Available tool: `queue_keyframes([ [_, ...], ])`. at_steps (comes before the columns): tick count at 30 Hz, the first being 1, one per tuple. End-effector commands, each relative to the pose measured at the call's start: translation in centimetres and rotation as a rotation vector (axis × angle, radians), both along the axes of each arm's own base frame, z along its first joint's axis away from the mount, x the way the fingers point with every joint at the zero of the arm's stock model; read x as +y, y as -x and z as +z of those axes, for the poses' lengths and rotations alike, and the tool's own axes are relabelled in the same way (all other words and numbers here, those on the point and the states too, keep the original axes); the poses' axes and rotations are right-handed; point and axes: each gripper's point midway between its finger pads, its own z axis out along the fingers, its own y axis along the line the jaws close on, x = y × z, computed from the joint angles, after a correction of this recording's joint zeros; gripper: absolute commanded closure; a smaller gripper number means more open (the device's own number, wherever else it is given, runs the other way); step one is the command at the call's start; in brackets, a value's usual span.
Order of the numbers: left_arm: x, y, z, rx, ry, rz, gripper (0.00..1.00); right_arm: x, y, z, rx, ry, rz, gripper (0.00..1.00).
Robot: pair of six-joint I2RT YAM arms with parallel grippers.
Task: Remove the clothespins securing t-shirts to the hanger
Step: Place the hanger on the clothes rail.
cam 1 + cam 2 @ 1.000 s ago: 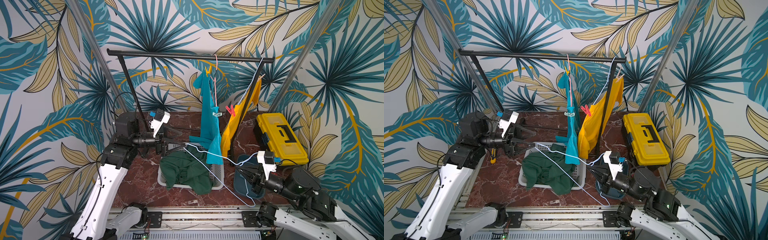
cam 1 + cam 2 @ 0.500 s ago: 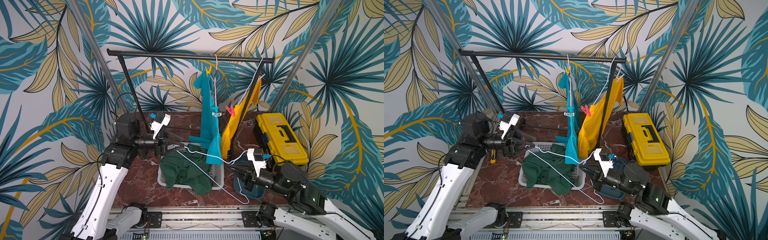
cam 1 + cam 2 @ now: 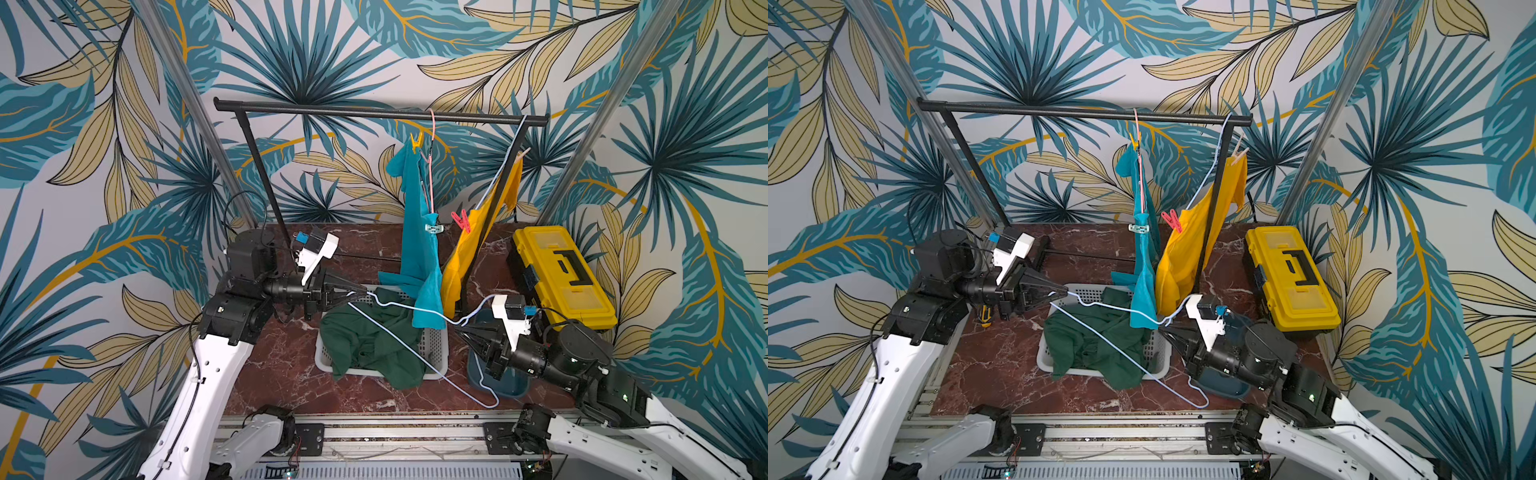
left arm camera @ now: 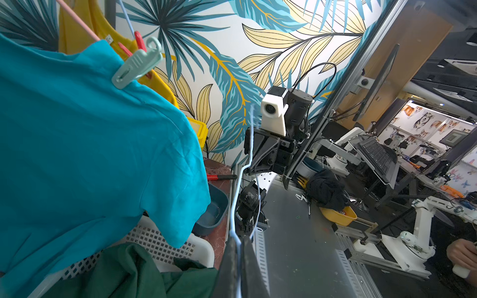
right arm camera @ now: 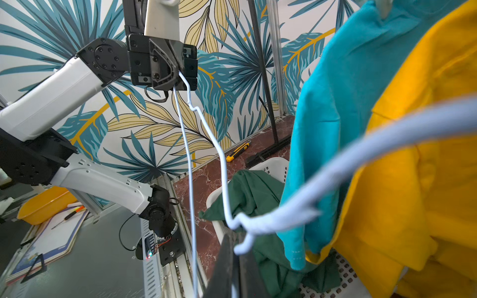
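Pale-blue wire hanger (image 5: 284, 215), bare of cloth, spans the white basket (image 3: 436, 353). The left gripper (image 3: 360, 293) has its jaws clamped tight on one corner. The right gripper (image 3: 457, 330) has the hanger's neck at its jaw tips; whether it grips cannot be told. The clothespins, namely yellow (image 3: 416, 140), teal (image 3: 434, 227), red (image 3: 460, 219) and peach (image 3: 1239, 154), sit on the hanging turquoise t-shirt (image 3: 417, 232) and yellow t-shirt (image 3: 461, 257), well above both jaws. The forearms lie low and level, with the jaws facing each other. The dark green t-shirt (image 3: 365, 340) lies in the basket.
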Motion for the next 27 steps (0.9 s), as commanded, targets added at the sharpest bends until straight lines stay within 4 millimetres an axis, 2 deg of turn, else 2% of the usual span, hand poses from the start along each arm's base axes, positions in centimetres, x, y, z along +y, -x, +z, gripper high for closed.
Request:
queue_keyframes([
  [1,0.3,-0.5,0.1,-0.037,-0.012,0.051,1.0,0.0,0.2,1.5,-0.054,-0.028,0.01,0.58],
  [3,0.5,-0.4,0.3,-0.066,-0.014,0.069,1.0,-0.3,0.1,1.6,-0.059,-0.028,-0.006,0.38],
  [5,0.7,-0.4,0.7,-0.085,-0.016,0.094,1.0,-0.7,0.0,1.7,-0.067,-0.029,-0.023,0.26],
  [9,1.4,-0.5,1.7,-0.122,-0.015,0.147,1.0,-1.7,-0.2,1.7,-0.081,-0.039,-0.064,0.14],
  [16,2.8,0.6,4.5,-0.162,0.017,0.157,1.0,-3.4,-0.3,1.8,-0.111,-0.056,-0.129,0.08],
  [24,3.1,2.9,8.9,-0.26,0.057,0.17,1.0,-3.6,-0.4,1.4,-0.112,-0.041,-0.14,0.07],
  [27,3.3,2.9,10.8,-0.304,0.076,0.222,1.0,-3.5,-0.5,1.3,-0.111,-0.035,-0.14,0.06],
])
